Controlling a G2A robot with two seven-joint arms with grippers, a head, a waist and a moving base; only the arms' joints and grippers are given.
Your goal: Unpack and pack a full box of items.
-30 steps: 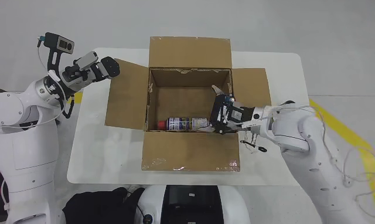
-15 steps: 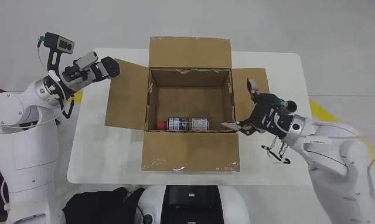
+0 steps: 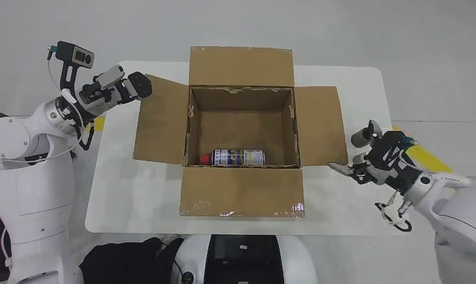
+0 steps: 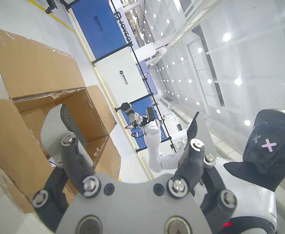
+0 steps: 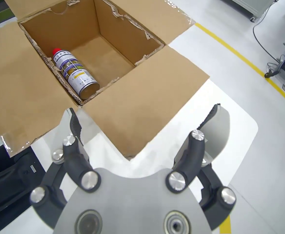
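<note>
An open cardboard box (image 3: pixel 242 192) stands on the white table (image 3: pixel 342 83) with all its flaps spread out. A spray can (image 3: pixel 236 157) with a red cap lies on its side on the box floor, along the near wall. My right gripper (image 3: pixel 347 152) hangs open and empty outside the box, past the edge of the right flap. Its wrist view looks over that flap (image 5: pixel 137 88) to the spray can (image 5: pixel 75 74), with the right gripper (image 5: pixel 143 110) wide apart. My left gripper (image 3: pixel 145 85) is open by the left flap's far corner, and the left gripper (image 4: pixel 128 112) holds nothing.
Bare table top (image 5: pixel 230 132) lies right of the box, ending in a rounded corner. Narrow strips of table run along the left and near sides of the box. A yellow floor line (image 5: pixel 242 57) runs beyond the table.
My right gripper has come up out of the box, from beside the can's end, and moved right past the flap. The can stays put. The left arm has not moved.
</note>
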